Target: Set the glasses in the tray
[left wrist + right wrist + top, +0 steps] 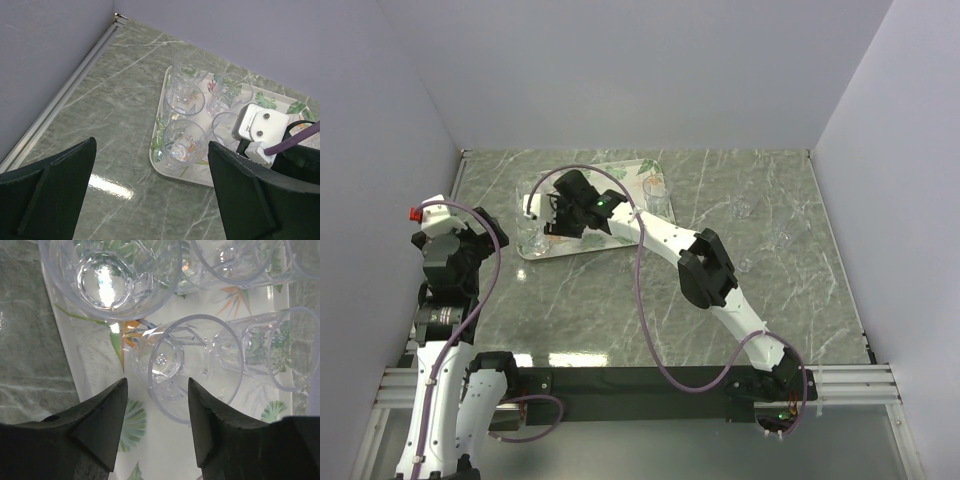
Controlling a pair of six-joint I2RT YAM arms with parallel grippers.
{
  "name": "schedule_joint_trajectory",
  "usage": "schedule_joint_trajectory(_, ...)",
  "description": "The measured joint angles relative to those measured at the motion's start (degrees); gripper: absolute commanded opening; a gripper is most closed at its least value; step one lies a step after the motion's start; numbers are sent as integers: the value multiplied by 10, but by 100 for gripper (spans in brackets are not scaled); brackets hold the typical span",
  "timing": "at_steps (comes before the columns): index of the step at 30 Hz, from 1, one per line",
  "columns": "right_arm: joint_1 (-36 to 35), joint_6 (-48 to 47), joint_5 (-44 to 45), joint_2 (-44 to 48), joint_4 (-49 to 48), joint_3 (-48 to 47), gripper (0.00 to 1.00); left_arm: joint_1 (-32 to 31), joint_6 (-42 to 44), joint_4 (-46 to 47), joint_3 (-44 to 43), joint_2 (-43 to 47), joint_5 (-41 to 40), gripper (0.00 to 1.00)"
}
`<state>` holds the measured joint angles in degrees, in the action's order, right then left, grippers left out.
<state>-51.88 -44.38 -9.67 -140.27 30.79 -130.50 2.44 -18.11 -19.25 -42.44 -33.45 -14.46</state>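
Jaws apart, the right end effector (157, 382) hangs over a tumbler (195, 367) standing free on the leaf-print tray (165, 450), packed near others, probably sparing room for the glasses (744, 208) on the worktop (580, 300); left end effector (151, 143) wide open.

Overhead view looks down; both wrist views face the tray (160, 450), right one closest.

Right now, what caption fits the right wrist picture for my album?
Open right end effector over a clear glass on the leafy tray.
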Motion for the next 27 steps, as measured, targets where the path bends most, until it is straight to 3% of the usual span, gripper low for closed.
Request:
schedule_joint_trajectory(11,0,18,16,41,-6,10,63,0,0,1,1,5,3,99)
schedule_joint_trajectory(20,14,60,-40,245,9,126,62,0,5,15,13,41,37,99)
schedule_joint_trajectory(27,108,108,-114,443,24,315,62,0,9,47,22,75,132,99)
